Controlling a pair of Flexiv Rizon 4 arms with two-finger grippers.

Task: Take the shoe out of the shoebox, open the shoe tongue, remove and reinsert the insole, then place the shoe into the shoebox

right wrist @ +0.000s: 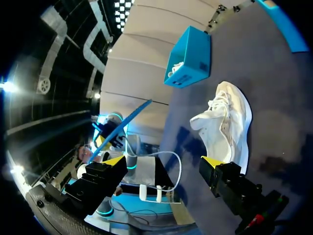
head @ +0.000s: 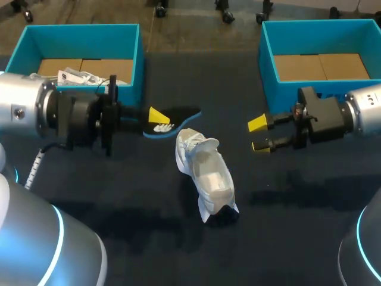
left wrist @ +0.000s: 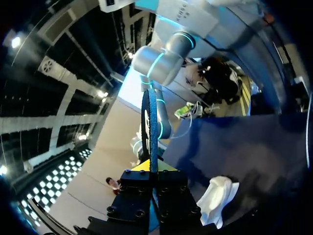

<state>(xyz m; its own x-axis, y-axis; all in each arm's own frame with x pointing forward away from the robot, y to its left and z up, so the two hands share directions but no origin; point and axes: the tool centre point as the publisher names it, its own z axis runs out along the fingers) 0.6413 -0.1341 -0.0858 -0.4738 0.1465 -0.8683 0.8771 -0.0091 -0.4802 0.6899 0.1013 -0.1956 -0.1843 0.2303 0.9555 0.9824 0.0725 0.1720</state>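
Table point(head: 119, 196): dark top, everything placed relative to the shoe point(head: 205, 170).

Left arm point(head: 36, 110): comes in level from the shoe's left, wrist horizontal, pointing past the shoe's far end. Left gripper point(head: 158, 116): fingers clamped on the insole point(head: 181, 116). In the left wrist view the insole sits edge-on between the two fingers.

Right arm point(head: 363, 113): comes in level from the shoe's right, wrist horizontal, pointing toward the shoe. Right gripper point(head: 259, 135): fingers spread wide, holding nothing, near the shoe's far right side and not touching it.

Left shoebox point(head: 83, 33): blue, far-left of the shoe, well apart. Cardboard floor, some white crumpled material inside.

Right shoebox point(head: 321, 27): blue, far-right of the shoe, well apart. Cardboard floor.

Shoe: white, on the table between the two grippers, upright on its sole, laces visible in the right wrist view.

Insole: black with a blue edge, just beyond the shoe's far end on its left, apart from the shoe.
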